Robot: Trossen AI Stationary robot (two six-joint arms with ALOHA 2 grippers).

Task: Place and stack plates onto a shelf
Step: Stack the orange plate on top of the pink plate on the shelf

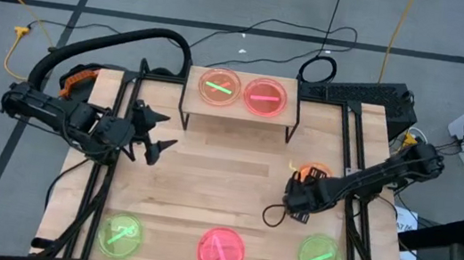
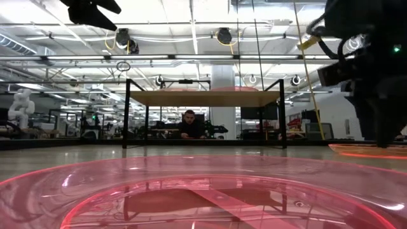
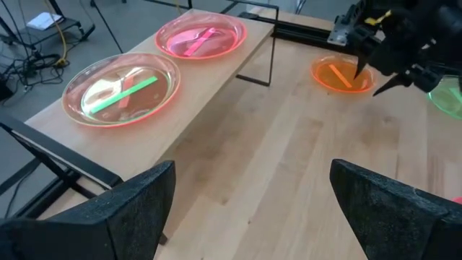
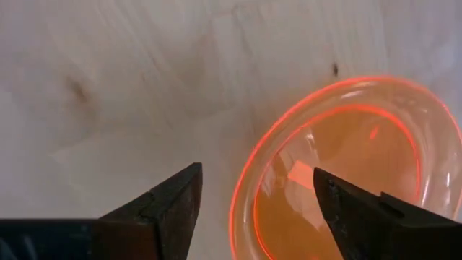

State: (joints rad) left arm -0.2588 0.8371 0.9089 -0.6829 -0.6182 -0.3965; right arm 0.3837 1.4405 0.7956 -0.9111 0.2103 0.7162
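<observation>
The shelf (image 1: 239, 113) stands at the table's far edge and bears two plates side by side, an orange one with a green streak (image 1: 219, 88) and a pink one (image 1: 265, 97). An orange plate (image 4: 346, 173) lies flat on the table at the right. My right gripper (image 4: 256, 202) points down over that plate's near-left rim (image 4: 242, 191), open, one finger outside the rim and one over the bowl. I see no touch. Left of the shelf, my left gripper (image 1: 155, 138) hovers open and holds nothing.
Three more plates lie along the table's near edge: green at the left (image 1: 121, 235), pink in the middle (image 1: 221, 251), green at the right (image 1: 320, 256). A black cable loop (image 1: 273, 214) lies beside the right gripper. A person (image 2: 189, 124) sits beyond the table.
</observation>
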